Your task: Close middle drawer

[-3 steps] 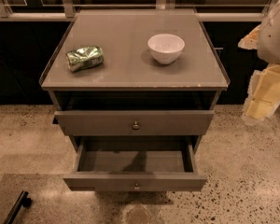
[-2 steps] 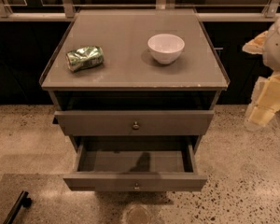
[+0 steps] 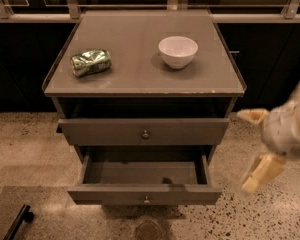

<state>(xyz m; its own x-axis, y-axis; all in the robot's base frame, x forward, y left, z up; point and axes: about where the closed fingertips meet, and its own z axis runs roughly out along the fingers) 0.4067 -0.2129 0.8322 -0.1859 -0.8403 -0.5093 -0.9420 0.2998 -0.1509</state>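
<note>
No legible text anywhere, crushed green can (image 3: pixel 91 62) (print unreadable), gripper (image 3: pixel 257 145) at far right.

a single camera looks steeply down on the cabinet (image 3: pixel 135 71) from its front, nearby, the spread claw (image 3: pixel 256 146) at right.

Cream jaws at right, grey-brown middle drawer (image 3: pixel 110 194), white bowl (image 3: pixel 177 51)

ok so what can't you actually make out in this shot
Camera view only:
- Anything below the pulled-out grey-brown middle drawer: hidden by it.
- Inside the grey-brown top drawer: hidden by its own front.
- Arm behind the cream two-finger gripper, right of the cabinet: cut off by the right edge.
- Print on the crushed green can: too small.
</note>
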